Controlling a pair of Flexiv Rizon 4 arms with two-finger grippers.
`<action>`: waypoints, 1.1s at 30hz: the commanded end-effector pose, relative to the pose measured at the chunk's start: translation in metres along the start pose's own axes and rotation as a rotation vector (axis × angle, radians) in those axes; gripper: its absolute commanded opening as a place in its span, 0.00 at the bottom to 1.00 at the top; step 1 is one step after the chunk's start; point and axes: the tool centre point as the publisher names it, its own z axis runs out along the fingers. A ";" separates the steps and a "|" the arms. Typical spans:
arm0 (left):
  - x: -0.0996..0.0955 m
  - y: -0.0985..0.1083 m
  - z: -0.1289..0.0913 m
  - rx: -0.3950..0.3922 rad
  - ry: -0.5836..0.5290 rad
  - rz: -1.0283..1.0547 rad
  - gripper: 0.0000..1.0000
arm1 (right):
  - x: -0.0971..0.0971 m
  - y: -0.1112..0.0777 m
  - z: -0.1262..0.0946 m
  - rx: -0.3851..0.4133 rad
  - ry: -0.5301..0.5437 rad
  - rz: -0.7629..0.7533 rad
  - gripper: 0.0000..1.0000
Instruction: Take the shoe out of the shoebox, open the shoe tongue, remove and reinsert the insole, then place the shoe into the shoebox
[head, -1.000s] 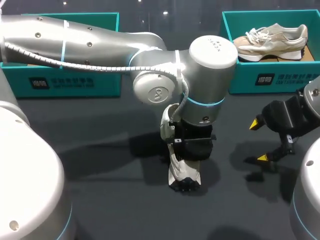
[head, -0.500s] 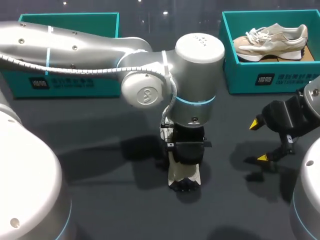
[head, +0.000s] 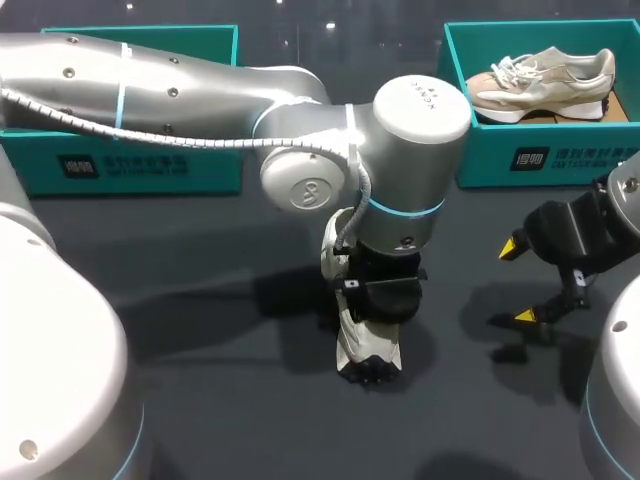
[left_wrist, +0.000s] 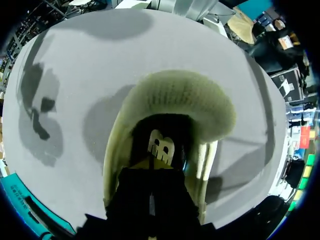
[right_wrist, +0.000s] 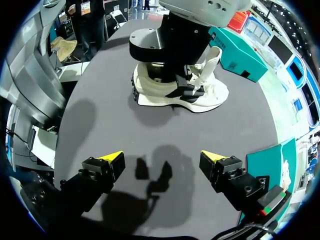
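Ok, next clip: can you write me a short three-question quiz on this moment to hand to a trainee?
1. True or false: the white shoe sits on the table, outside both the left shoebox and the right shoebox.
2. What is between the fingers of the right hand?
A) an insole
B) nothing, it is open
C) a shoelace
3. Fill in: the beige shoe lies in the ____ shoebox.
Key: 1 true; 2 B; 3 right.
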 end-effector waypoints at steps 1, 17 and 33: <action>0.015 -0.001 -0.018 0.018 -0.044 0.033 0.00 | 0.002 0.000 -0.001 0.003 -0.002 0.000 1.00; 0.003 0.012 -0.048 -0.138 -0.115 -0.023 0.00 | 0.002 0.000 -0.001 0.003 -0.002 0.000 1.00; 0.000 0.020 -0.036 -0.161 -0.061 -0.048 0.51 | 0.002 0.000 -0.001 0.003 -0.002 0.000 1.00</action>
